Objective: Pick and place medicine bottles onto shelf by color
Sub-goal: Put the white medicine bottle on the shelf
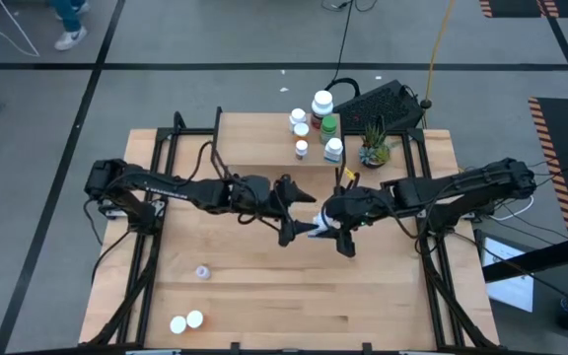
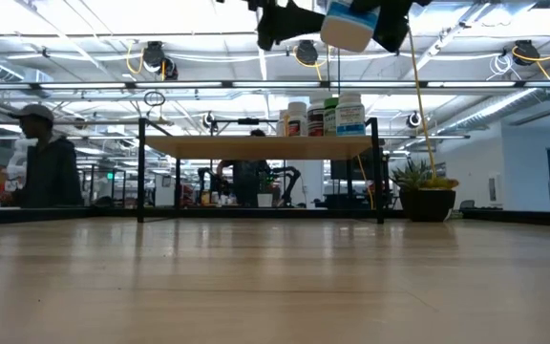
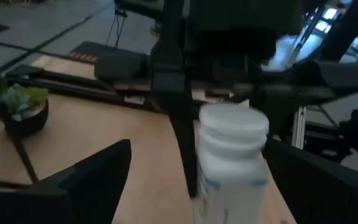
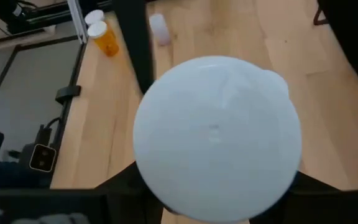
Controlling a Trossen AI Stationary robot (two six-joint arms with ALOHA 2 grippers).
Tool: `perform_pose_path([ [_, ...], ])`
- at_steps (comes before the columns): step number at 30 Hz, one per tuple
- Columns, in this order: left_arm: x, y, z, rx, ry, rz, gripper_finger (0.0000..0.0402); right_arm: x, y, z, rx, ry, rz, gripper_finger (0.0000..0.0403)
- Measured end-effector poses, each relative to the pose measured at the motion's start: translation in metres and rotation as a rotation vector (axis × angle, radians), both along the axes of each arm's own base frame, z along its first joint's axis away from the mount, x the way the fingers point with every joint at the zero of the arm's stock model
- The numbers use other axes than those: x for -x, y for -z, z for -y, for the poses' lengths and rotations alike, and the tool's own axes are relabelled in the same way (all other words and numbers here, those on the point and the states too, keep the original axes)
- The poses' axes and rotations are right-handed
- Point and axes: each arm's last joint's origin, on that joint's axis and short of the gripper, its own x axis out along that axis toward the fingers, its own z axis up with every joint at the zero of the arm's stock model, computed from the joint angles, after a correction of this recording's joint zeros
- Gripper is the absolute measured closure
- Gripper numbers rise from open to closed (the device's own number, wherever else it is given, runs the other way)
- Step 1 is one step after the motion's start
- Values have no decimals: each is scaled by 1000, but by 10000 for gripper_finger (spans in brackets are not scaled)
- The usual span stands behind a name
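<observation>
Your two grippers meet over the middle of the table (image 1: pixel 264 296), high above the wood, with bare board all around beneath them. The right gripper (image 1: pixel 329 231) is clamped on a white bottle (image 1: pixel 316 225) with a white cap and bluish label, held up in the air; in the low view it hangs at the top edge, above shelf height. The left gripper (image 1: pixel 289 212) sits just beside it with its fingers spread wide and the bottle between them, so the bottle's near side is crowded by that arm. The shelf (image 1: pixel 254 138) stands at the far edge; its left half is bare, while six bottles (image 1: pixel 319 123) cluster at its right end: white ones, one green, one with a reddish body. A potted plant (image 1: pixel 374 150) stands just beside that cluster, towards the right arm. Near the front left you have three more on the table: a small clear bottle (image 1: pixel 202 272) and two white-capped orange bottles (image 1: pixel 186 321) close to the edge.
</observation>
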Motion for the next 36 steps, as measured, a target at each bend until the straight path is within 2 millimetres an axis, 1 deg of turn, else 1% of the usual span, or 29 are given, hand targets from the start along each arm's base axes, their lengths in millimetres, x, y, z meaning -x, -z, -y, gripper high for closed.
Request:
perform_pose_path([
  [3, -4, 6, -1, 5, 5, -8, 26, -2, -1, 2, 14, -8, 19, 246],
  [5, -8, 11, -1, 11, 23, -9, 28, -5, 3, 5, 29, -20, 6, 246],
  [8, -12, 19, -1, 24, 36, -25, 41, -9, 10, 10, 3, -37, -37, 246],
  [10, -13, 22, -2, 47, 28, -38, 54, -12, 14, 13, -5, -34, -56, 246],
  [16, -14, 19, -7, 50, -5, -19, 105, -20, 32, 16, -26, -49, -145, 246],
  [20, -13, 20, -9, 43, 51, -35, 144, -22, 34, 15, -44, -46, -151, 245],
  [23, -12, 23, -5, 3, 96, -59, 161, -22, 32, 15, -45, -51, -137, 245],
  [26, -12, 23, -3, 6, 105, -62, 160, -22, 31, 15, -42, -54, -125, 245],
  [32, -12, 24, -3, 16, 102, -68, 135, -25, 29, 15, -30, -60, -90, 245],
  [34, -12, 24, -3, 35, 101, -71, 138, -25, 28, 15, -26, -64, -86, 245],
  [36, -12, 24, -4, 40, 100, -71, 150, -25, 28, 15, -25, -65, -85, 245],
])
